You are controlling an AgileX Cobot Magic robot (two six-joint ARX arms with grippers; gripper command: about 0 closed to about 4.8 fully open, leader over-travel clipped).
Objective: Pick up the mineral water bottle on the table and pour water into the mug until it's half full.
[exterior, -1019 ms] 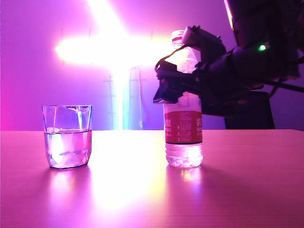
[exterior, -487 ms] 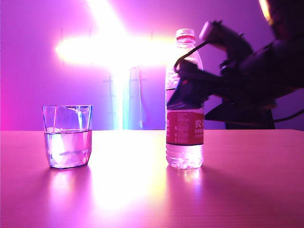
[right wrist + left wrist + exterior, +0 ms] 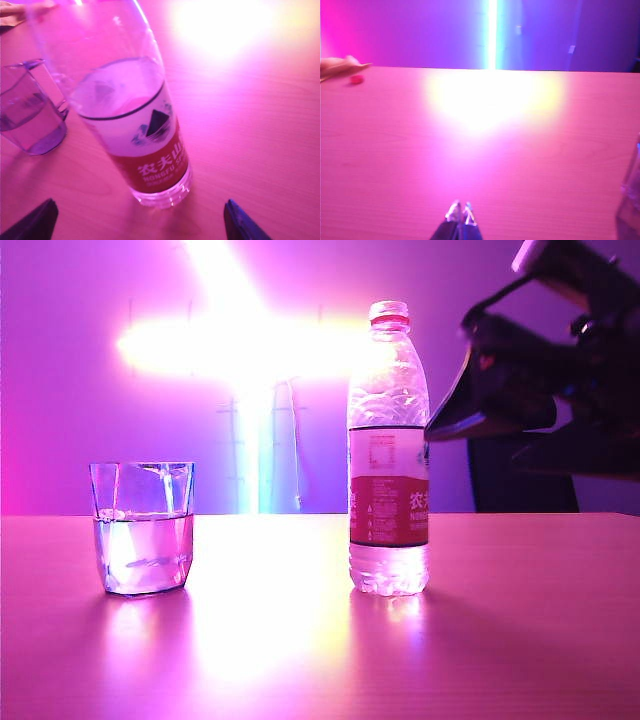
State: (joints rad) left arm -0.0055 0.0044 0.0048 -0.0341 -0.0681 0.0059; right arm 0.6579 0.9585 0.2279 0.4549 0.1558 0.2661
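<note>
Purple glare washed the tabletop (image 3: 500, 640), where the mineral water bottle (image 3: 389, 450) stood upright, well right of the mug (image 3: 143, 527). The right hand (image 3: 140, 220) hung released beside the bottle; the left hand (image 3: 460, 212) sat clenched, empty.

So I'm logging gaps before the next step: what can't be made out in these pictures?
- Right gripper: exterior view silhouettes it; only open finger tips show in its wrist view.
- Mug: cut off, blurred in left wrist view.
- Mineral water bottle: open neck beyond frame in right wrist view.
- Left gripper: only shut fingertips visible.
</note>
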